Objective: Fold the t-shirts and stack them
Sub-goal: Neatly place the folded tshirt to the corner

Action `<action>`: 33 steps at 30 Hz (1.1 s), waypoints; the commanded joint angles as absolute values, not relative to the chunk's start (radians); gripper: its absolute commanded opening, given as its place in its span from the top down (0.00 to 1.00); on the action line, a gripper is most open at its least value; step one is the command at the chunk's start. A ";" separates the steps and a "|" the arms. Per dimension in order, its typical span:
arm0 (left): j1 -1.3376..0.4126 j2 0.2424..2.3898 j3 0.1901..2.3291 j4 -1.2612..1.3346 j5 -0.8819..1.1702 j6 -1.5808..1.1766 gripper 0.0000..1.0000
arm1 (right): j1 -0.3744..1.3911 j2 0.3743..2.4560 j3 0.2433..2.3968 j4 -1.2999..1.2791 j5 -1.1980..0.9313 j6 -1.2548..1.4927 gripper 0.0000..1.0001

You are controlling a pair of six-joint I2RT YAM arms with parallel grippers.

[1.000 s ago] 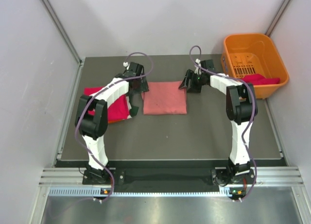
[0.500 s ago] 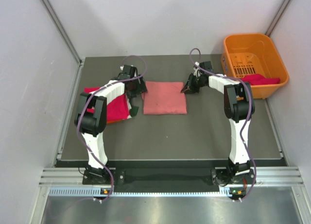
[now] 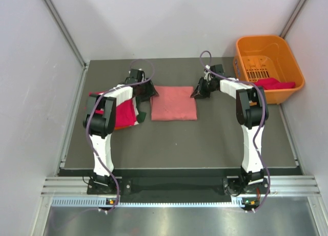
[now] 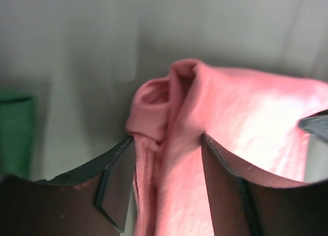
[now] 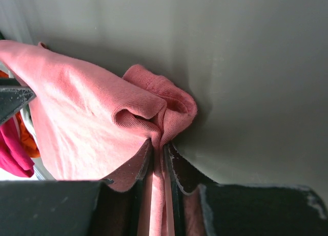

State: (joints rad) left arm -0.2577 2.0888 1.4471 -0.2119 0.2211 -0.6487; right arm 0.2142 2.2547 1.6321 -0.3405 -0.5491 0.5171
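Note:
A folded salmon-pink t-shirt [image 3: 174,104] lies flat in the middle of the table. My right gripper [image 3: 197,91] is at its far right corner, shut on a pinched fold of the pink cloth [image 5: 154,113], which runs between the fingers. My left gripper [image 3: 149,92] is at the far left corner, open, its fingers [image 4: 119,179] standing either side of a bunched ridge of the shirt [image 4: 174,123]. To the left lies a stack topped by a magenta-red t-shirt [image 3: 122,113], with a dark green t-shirt [image 3: 142,114] at its right edge.
An orange plastic basket [image 3: 266,51] stands at the back right corner with a magenta cloth [image 3: 275,84] lying inside it. Grey walls close in the table on the left, back and right.
The right gripper has shut on the shirt's far right corner. The left gripper has moved onto the far left corner and its jaws have narrowed around the cloth.

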 commanded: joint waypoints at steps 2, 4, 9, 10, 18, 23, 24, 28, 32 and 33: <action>-0.259 2.163 1.448 -0.166 0.285 -0.693 0.45 | 0.222 2.247 1.651 -0.339 -0.522 0.497 0.88; -0.258 2.177 1.454 -0.163 0.281 -0.699 0.56 | 0.222 2.241 1.652 -0.342 -0.520 0.494 0.88; -0.259 2.189 1.470 -0.140 0.293 -0.696 0.94 | 0.229 2.206 1.641 -0.341 -0.511 0.476 1.00; -0.261 2.181 1.465 -0.129 0.302 -0.692 1.00 | 0.230 2.191 1.625 -0.336 -0.509 0.469 1.00; -0.290 1.906 1.316 -0.147 0.210 -0.632 1.00 | 0.290 1.889 1.468 -0.265 -0.420 0.422 1.00; -0.295 1.635 1.175 -0.192 0.190 -0.647 1.00 | 0.321 1.674 1.358 -0.253 -0.410 0.400 1.00; -0.295 1.594 1.143 -0.218 0.169 -0.644 1.00 | 0.340 1.649 1.347 -0.261 -0.400 0.390 1.00; -0.291 1.378 1.150 -0.408 0.045 -0.606 1.00 | 0.420 1.540 1.342 -0.336 -0.336 0.367 1.00; -0.278 1.231 1.238 -0.598 -0.050 -0.577 1.00 | 0.521 1.454 1.364 -0.374 -0.288 0.389 1.00; -0.275 1.206 1.259 -0.688 -0.076 -0.571 1.00 | 0.540 1.445 1.376 -0.377 -0.278 0.397 1.00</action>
State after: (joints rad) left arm -0.2928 1.2915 1.1809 -0.4656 0.0528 -0.6163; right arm 0.4889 1.5047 1.3399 -0.3588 -0.3378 0.4007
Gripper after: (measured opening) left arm 0.068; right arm 0.025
